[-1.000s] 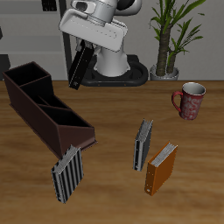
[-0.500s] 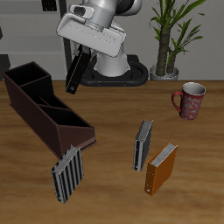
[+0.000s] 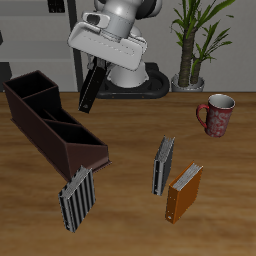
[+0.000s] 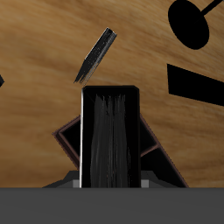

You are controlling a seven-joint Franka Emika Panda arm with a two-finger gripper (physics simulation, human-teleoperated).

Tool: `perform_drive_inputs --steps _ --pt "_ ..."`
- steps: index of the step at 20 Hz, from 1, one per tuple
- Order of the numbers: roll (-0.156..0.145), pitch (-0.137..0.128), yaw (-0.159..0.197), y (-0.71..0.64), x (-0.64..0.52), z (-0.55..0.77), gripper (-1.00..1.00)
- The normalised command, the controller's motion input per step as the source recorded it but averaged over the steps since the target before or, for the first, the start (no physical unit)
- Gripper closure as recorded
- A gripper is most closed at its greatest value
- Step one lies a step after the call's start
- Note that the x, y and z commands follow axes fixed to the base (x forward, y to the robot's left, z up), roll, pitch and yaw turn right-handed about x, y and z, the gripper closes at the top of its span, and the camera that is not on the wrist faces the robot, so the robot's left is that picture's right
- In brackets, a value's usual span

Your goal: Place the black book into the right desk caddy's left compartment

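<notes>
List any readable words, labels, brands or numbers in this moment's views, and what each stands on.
None can be read.
Black book held in the hand: plain cover, no text.
Right desk caddy: no label.
Mug: a reddish pattern, no words.
Grey striped books and orange-brown book: no legible titles.

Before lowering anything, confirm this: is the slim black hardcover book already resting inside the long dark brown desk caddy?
No: the black book hangs clamped in the gripper, raised clear above the table behind the right desk caddy.
</notes>
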Motion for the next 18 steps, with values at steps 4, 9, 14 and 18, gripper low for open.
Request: perform_drive_inputs --steps 4,9,14,18 --pt "0.008 0.019 0.009 0.01 0.08 -0.18 1.0" --pt "-0.014 0.017 -0.007 -0.08 0.11 -0.13 1.0" --pt "-0.007 0.02 -0.018 -0.02 0.05 -0.13 1.0" --pt "0.008 0.018 -0.01 0.06 0.01 -0.16 1.0"
